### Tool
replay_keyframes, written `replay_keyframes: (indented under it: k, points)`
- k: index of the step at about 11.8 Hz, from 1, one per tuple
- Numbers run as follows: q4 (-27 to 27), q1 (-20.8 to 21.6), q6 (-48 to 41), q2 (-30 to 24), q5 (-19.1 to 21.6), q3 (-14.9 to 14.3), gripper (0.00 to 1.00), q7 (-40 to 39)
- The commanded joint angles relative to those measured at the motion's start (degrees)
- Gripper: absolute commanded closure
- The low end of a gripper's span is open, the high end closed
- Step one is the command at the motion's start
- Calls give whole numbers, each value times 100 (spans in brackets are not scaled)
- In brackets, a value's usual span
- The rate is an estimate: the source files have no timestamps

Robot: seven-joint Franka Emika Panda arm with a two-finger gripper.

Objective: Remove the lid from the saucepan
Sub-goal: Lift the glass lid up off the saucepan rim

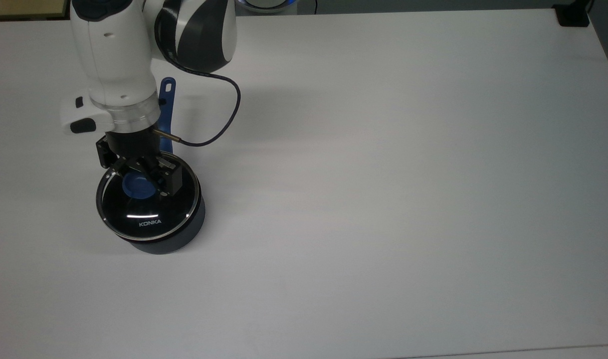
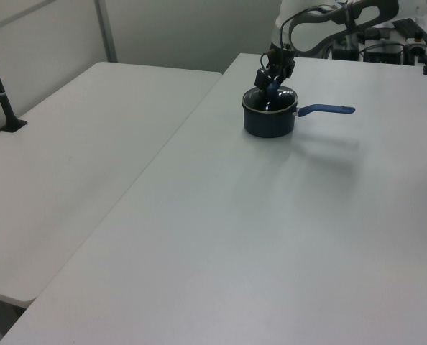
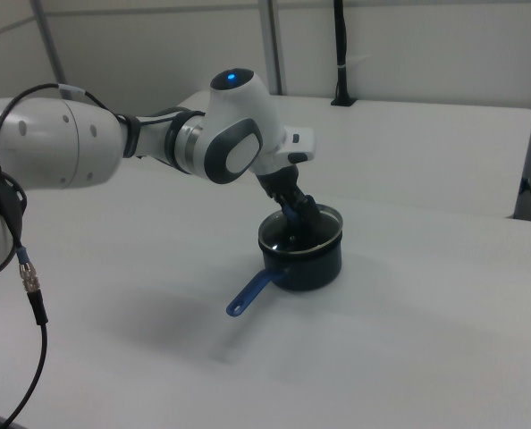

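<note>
Far over on the top view's left of the white table [image 1: 383, 199]: navy saucepan [image 1: 184, 232], glass lid [image 1: 149, 207] seated on top. Gripper [image 1: 140, 178] down on the blue knob [image 1: 136, 187], fingers narrowed round it, probably gripping for the lift. Handle [image 1: 166, 107] poking away behind the arm.
</note>
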Motion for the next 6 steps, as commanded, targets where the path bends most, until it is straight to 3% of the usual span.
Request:
replay_keyframes:
  k: [1,4,6]
  points:
    - [-94,-44,-93,-512,72,106,46,56]
    - [-348,-35,-1756,-1521,64,369,46,-346]
    - [-1040,-35,-2717,-2338,64,721,46,-690]
